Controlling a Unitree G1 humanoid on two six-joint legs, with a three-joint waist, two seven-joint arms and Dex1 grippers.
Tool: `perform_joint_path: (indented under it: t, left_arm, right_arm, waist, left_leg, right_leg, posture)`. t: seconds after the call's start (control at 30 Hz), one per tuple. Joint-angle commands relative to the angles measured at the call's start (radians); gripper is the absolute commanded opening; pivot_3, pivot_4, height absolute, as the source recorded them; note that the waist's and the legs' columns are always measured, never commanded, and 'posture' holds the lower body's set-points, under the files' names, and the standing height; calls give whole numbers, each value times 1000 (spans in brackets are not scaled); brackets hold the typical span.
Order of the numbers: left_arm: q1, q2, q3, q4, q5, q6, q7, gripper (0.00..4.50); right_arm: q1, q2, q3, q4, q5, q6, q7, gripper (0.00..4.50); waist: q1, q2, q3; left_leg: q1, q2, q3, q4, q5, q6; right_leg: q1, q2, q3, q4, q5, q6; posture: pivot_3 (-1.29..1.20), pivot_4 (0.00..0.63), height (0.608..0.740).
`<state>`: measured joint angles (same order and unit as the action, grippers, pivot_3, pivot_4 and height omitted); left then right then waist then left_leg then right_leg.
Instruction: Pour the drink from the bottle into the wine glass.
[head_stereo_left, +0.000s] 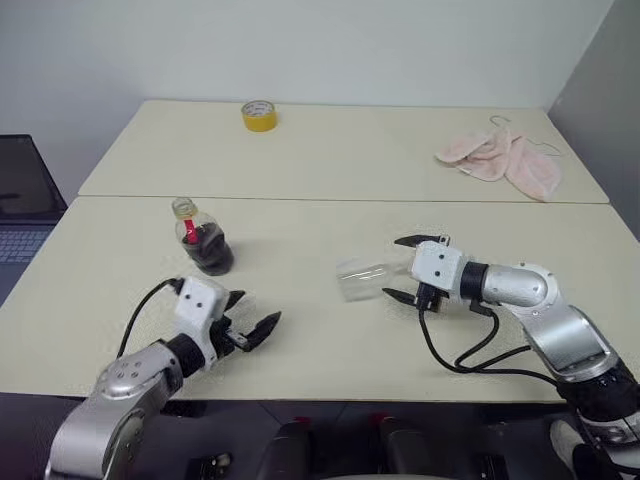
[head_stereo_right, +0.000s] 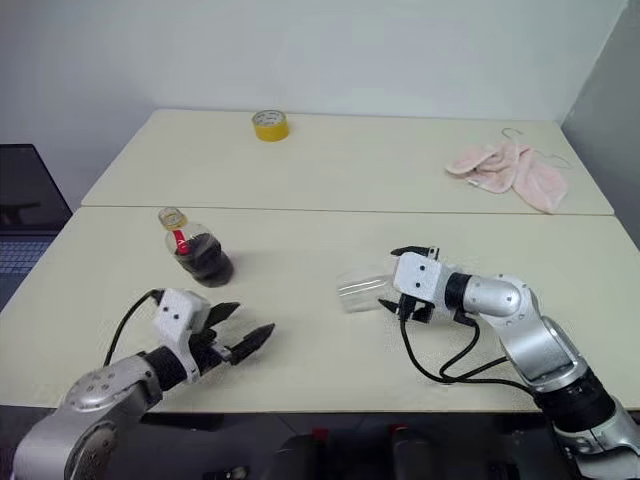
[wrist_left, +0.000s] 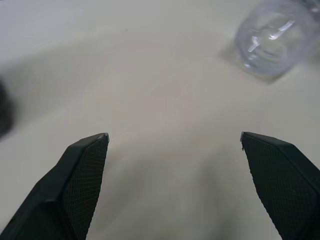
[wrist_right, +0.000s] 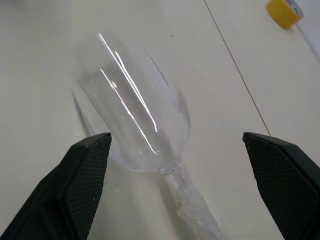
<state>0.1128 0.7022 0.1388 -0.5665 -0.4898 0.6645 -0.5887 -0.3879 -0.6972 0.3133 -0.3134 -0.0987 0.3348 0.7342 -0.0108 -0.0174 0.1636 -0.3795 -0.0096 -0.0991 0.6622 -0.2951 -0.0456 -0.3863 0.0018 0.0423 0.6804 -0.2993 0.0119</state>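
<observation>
The bottle stands left of centre on the near table, with dark drink in its lower half, a red neck band and a yellowish cap. The wine glass lies on its side mid-table and looks empty. In the right wrist view its bowl points away from my right gripper and its stem runs back towards it. My right gripper is open, its fingers spread either side of the stem end and touching nothing. My left gripper is open just in front of the bottle, to its right, and holds nothing.
A yellow tape roll sits on the far table, and a pink cloth on a hanger lies at the far right. A seam divides the two tables. A laptop stands beyond the left edge. Black cables trail behind both wrists.
</observation>
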Motion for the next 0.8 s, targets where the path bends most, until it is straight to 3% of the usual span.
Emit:
perform_joint_path:
  t: [0.03,0.37,0.8]
  left_arm:
    - [-60,63,-23,-29,-5,3,-77,4466]
    - [-136,94,-84,-34,-10,14,-153,4466]
    - [-163,71,-110,-18,4,7,-152,4466]
  right_arm:
    - [-25,-11,39,10,-119,-69,-31,4500]
    - [-39,5,52,65,-317,-150,-103,4500]
    - [-145,94,101,313,-503,-257,-217,4500]
  waist:
    - [0,0,0]
    - [-5,0,0]
    - [-17,0,0]
  left_leg:
    - [0,0,0,0,0,0]
    - [0,0,1,0,0,0]
    - [0,0,2,0,0,0]
  right_leg:
    - [0,0,0,0,0,0]
    - [0,0,1,0,0,0]
    - [0,0,1,0,0,0]
  posture:
    - [0,150,740]
    - [0,150,740]
    - [0,150,740]
